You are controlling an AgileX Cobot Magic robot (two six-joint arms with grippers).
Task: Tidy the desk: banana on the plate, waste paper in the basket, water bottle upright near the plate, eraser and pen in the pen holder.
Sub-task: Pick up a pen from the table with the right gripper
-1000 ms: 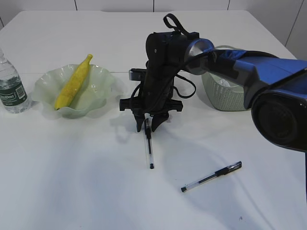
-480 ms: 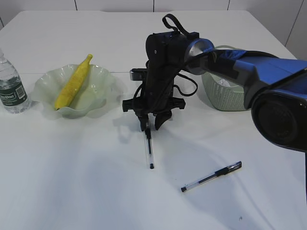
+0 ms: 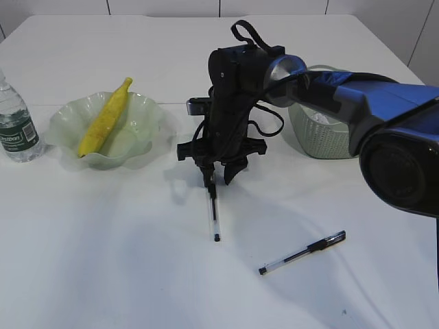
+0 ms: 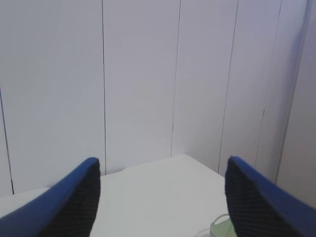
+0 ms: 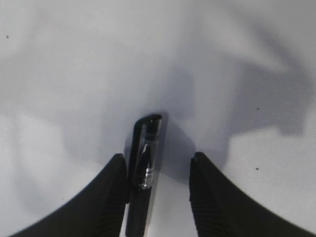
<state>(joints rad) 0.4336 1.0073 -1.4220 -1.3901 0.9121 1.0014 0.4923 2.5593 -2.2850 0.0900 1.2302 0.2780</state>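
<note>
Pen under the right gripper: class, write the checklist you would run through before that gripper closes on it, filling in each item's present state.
1. Pen sits between the right gripper's fingers: ok.
2. Pen centred in the gap: not ok, it lies against one finger, with space to the other.
3. Jaws closed on the pen: not ok, they stand open.
4. Second pen out of the way: ok, it lies apart on the table.
5. Pen holder located: cannot tell, none shows in any view.
6. Left gripper free: ok, open and empty.
</note>
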